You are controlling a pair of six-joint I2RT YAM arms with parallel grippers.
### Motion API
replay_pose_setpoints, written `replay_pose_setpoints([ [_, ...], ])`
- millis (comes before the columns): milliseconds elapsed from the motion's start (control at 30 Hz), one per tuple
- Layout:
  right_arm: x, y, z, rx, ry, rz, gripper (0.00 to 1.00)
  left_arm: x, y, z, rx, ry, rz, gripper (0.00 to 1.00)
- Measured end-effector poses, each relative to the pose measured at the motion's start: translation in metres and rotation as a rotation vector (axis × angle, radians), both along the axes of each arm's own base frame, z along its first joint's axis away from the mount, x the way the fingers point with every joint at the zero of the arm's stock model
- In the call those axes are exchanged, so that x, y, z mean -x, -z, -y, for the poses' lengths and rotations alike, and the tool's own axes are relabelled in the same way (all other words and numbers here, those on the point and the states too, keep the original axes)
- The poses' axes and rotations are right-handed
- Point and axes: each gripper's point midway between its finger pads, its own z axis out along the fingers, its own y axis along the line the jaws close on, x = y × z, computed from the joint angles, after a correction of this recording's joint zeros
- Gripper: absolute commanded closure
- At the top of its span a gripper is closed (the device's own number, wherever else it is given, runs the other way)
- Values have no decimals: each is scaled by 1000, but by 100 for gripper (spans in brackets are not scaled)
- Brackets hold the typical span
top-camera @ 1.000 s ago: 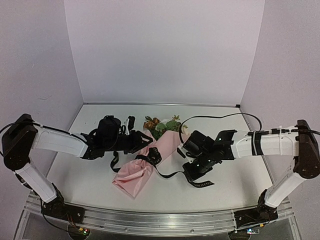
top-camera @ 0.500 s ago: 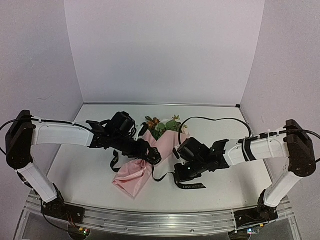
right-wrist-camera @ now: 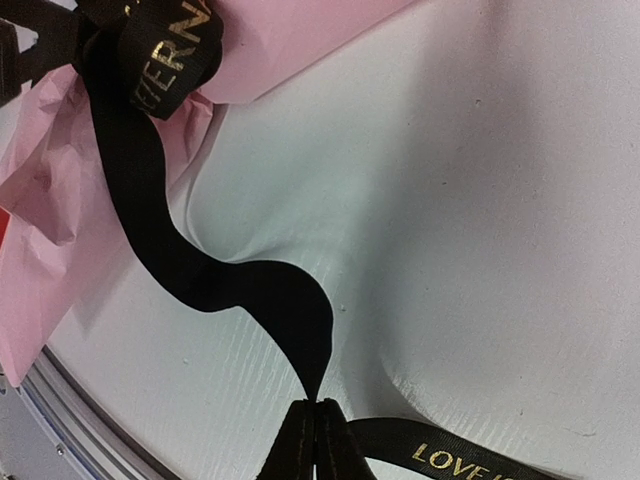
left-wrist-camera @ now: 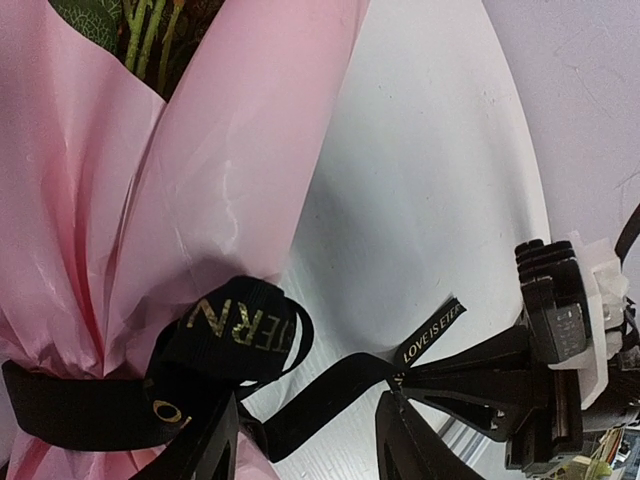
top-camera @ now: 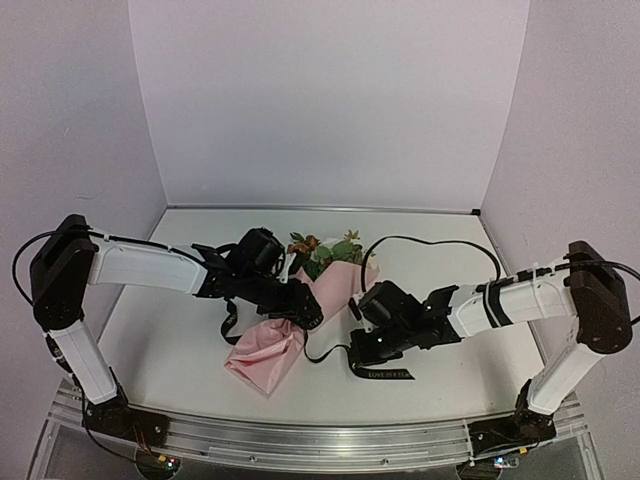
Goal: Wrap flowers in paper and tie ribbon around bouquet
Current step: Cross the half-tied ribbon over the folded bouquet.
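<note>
Black ribbon (right-wrist-camera: pixel 200 270) | right jaws clenched on it (wrist view only) | left jaws parted

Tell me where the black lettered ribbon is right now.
In the top view the long black lettered ribbon is tied round the middle of the pink paper bouquet at mid-frame; one tail runs right into the shut right tool.

ribbon (right-wrist-camera: pixel 250 290) lettering cut off at edge, flowers (left-wrist-camera: pixel 150 25) mostly within paper (left-wrist-camera: pixel 230 150)
</note>
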Motion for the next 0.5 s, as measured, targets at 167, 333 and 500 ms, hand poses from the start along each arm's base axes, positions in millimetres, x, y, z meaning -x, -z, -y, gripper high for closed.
replay_pose_setpoints([
  [167,0,1,1,1,4,-3,98,-4,1,2,7,-23,-1,52],
  [333,-1,4,4,10,15,5,98,-7,7,5,4,-27,-4,54],
  [500,2,15,15,43,18,5,97,-11,9,9,7,-28,-3,57],
])
